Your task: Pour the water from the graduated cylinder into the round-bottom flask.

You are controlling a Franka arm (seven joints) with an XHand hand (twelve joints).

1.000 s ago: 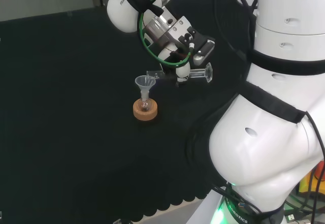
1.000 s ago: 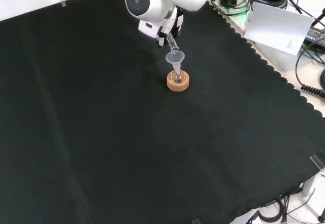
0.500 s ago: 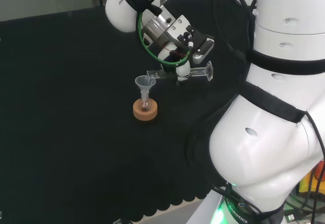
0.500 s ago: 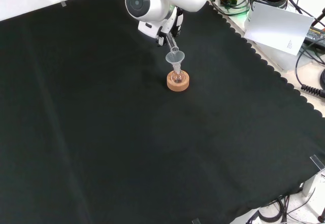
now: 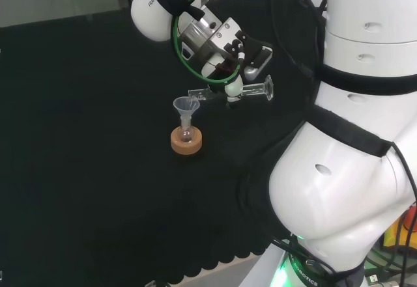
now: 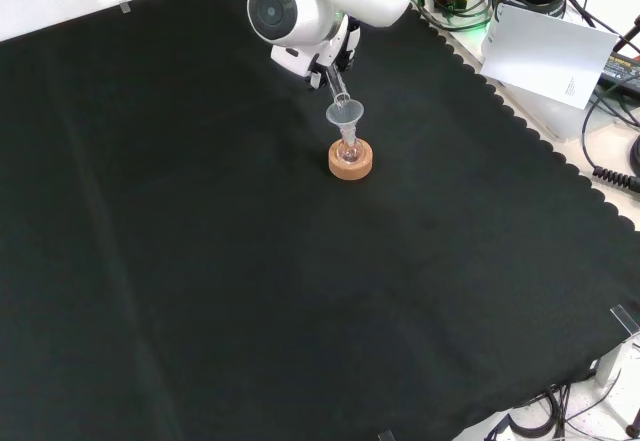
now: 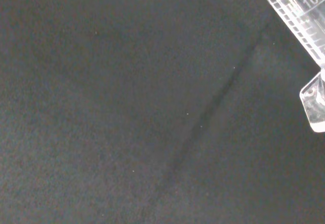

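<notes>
one graduated cylinder (image 5: 231, 92) clasped in the hand (image 5: 229, 72), raised slightly since before, mouth beside funnel (image 5: 186, 107)

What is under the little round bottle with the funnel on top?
A cork ring sits under the round-bottom flask, holding it upright on the black cloth. The ring hides the flask's very bottom, so that part cannot be seen.

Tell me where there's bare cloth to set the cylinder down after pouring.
In the front view, the black cloth lies bare below and left of the cork stand. It is crowded only there: funnel and flask on the stand, with the graduated cylinder in the hand just above.
</notes>
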